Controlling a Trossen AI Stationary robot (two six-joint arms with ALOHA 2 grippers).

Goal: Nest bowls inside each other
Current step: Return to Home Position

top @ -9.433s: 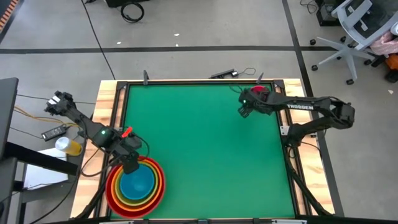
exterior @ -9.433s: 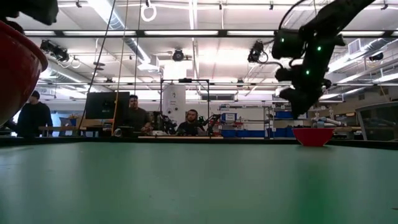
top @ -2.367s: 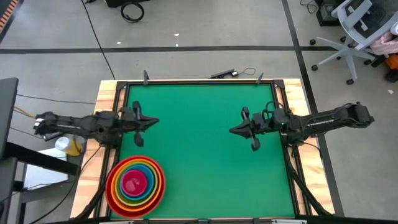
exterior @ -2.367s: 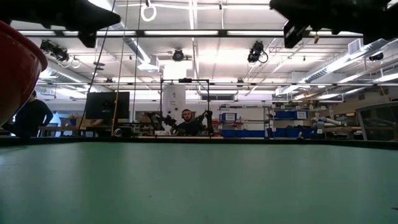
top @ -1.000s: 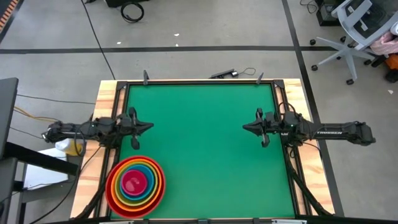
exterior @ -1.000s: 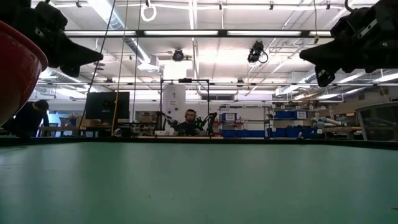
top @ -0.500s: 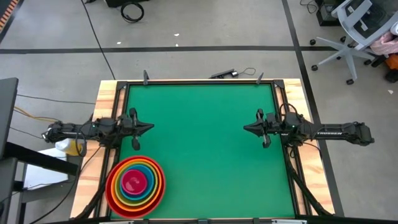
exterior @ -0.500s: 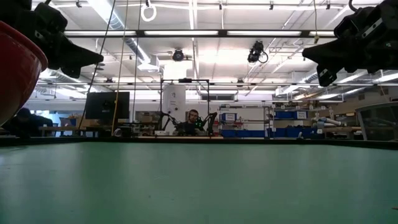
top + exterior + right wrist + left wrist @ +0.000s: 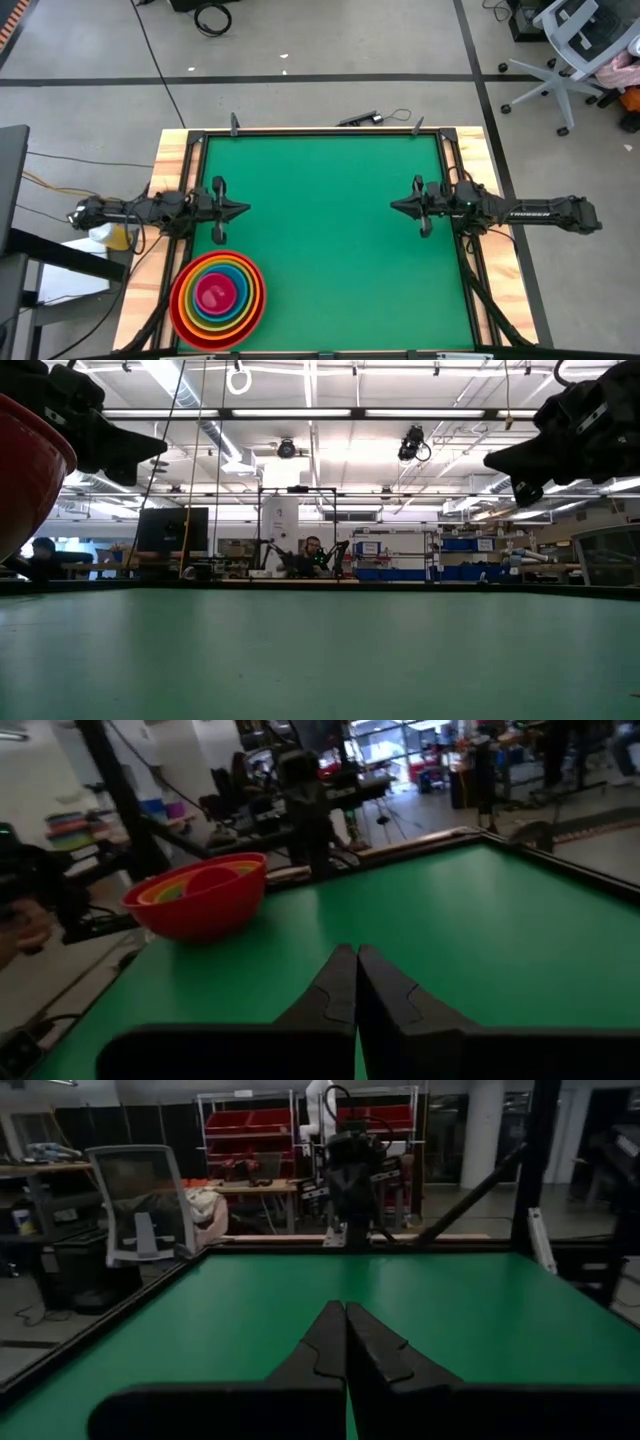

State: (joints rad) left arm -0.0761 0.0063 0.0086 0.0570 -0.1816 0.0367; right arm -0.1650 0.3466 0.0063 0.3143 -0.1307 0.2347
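The bowls [image 9: 217, 299] stand nested at the table's near left corner: red outermost, then orange, yellow-green, blue, and a magenta-pink bowl [image 9: 214, 293] innermost. The red bowl [image 9: 197, 900] rests by its base on the green mat; its wall [image 9: 30, 470] fills the low view's left edge. My left gripper [image 9: 246, 209] hovers shut at the table's left edge, just beyond the stack, pointing level toward the right edge. Its closed fingers [image 9: 346, 1312] hold nothing. My right gripper [image 9: 393, 206] hovers shut at the right edge, pointing toward the left edge, with nothing between its fingers [image 9: 356, 955].
The green mat [image 9: 330, 220] lies bare between the two grippers. A raised dark frame [image 9: 320, 131] runs around the table. A cable and small tool [image 9: 365, 118] lie on the floor past the far edge. People sit in the room beyond [image 9: 313, 556].
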